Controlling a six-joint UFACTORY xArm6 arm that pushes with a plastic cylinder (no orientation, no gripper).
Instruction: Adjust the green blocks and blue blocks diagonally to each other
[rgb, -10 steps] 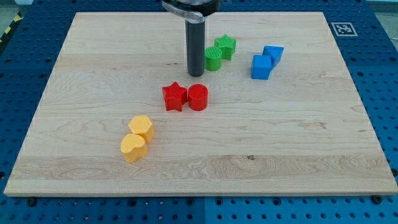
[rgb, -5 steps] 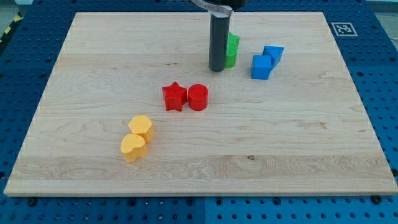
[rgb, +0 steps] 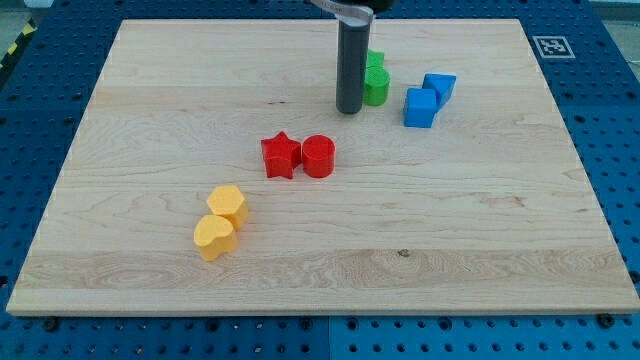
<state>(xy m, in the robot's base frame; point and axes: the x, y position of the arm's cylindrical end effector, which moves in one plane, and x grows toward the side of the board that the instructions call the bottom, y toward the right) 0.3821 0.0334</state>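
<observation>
Pale wood makes up the counter, a flat board with visible grain lying on a blue perforated base; a small black-and-white marker sits at the board's top right corner. No container stands on it; every block lies loose on the wood.

No pincer is fitted to this arm, only a dark rod, so no grasp can be reported. My tip rests on the board near the view's top centre, just left of the green blocks and touching or almost touching them. The rod hides their left sides, but two green pieces show, a cylinder in front and a star just behind it. The rod's upper end is cut off by the view's top edge.

Two blue blocks sit just right of the green ones: a blue cube and, up and to its right, a second blue block, partly behind it.

Lower, near the board's middle, a red star touches a red cylinder. Two yellow blocks lie together toward the bottom left.
</observation>
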